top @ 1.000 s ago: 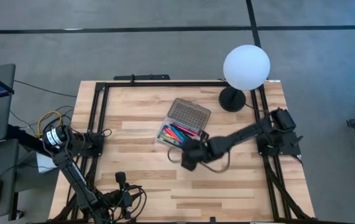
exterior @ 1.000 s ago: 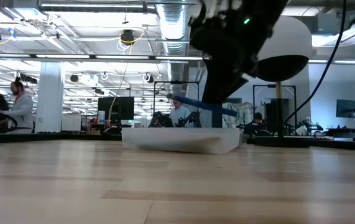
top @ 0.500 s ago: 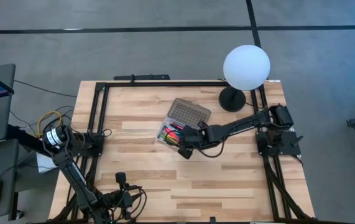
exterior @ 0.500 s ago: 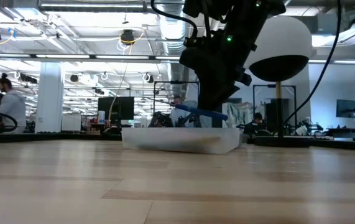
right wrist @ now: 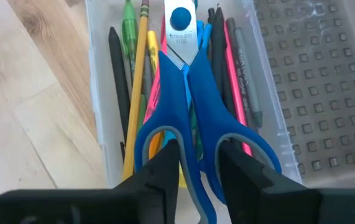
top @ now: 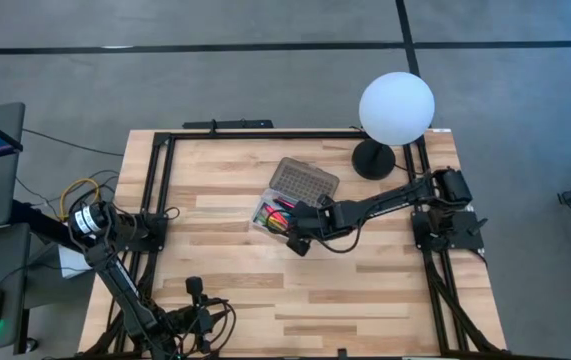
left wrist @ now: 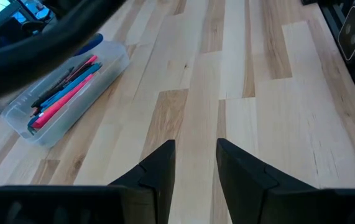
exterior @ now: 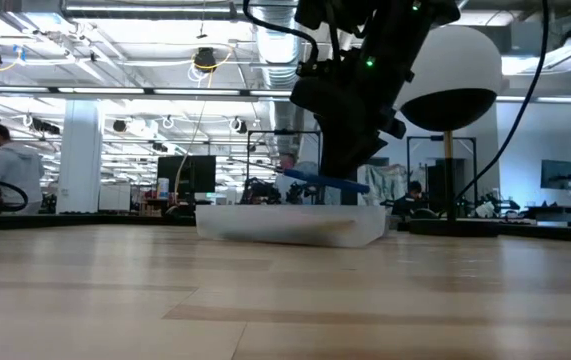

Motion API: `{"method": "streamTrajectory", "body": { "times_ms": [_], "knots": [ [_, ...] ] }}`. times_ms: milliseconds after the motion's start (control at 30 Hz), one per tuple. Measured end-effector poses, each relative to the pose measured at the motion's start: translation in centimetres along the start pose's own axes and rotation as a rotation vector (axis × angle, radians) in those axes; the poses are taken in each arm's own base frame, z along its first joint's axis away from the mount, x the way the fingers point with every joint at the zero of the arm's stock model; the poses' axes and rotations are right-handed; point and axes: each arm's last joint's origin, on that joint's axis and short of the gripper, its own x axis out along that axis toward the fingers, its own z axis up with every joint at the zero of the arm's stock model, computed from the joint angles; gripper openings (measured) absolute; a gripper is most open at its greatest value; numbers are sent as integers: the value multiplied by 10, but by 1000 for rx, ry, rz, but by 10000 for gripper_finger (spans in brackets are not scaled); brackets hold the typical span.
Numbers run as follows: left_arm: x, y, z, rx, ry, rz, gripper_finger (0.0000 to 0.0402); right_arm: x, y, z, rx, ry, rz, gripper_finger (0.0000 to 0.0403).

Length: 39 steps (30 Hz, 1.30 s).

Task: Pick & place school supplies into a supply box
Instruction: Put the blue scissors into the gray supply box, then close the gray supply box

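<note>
The clear supply box stands mid-table with its grey dotted lid folded open toward the far edge. Pens and pencils lie lengthwise inside it. My right gripper hangs over the box's right end, shut on the blue-handled scissors. In the low view the scissors sit tilted just above the box's rim. My left gripper waits open near the table's near left corner, with nothing between its fingers. My right gripper pinches the scissors' blue handles where the two loops meet, between its two fingers. The fingers slant down from the table's right, in line with the scissors. The blades point away along the box, and the scissors hang tilted above the pens.
A white globe lamp on a black base stands at the far right. Black frame rails border the table. Cables bunch at the near left. Bare wood lies in front of the box. A person shows in the room beyond.
My right gripper has swung toward the table's far edge with the scissors, from the box's near side to above the box, then stopped. The scissors have come a little lower, close over the rim.
</note>
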Motion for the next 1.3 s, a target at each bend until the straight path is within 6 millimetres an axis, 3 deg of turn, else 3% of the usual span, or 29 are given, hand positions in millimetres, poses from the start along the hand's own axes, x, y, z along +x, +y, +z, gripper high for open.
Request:
{"method": "streamTrajectory", "body": {
  "times_ms": [333, 633, 800, 933, 1300],
  "knots": [
    [0, 0, 0, 1, 0, 0, 112, 0, -1, -2, -9, 22, -5, 147],
    [0, 0, 0, 1, 0, 0, 112, -1, 0, -2, -42, 9, -18, 172],
    [0, 0, 0, 1, 0, 0, 112, -5, 0, -7, -145, -67, -184, 168],
    [0, 0, 0, 6, 0, 0, 112, -2, -7, -5, -177, -54, -217, 156],
    [0, 0, 0, 28, -8, 6, 112, 28, -57, 7, -139, 14, -324, 112]
  ]
}}
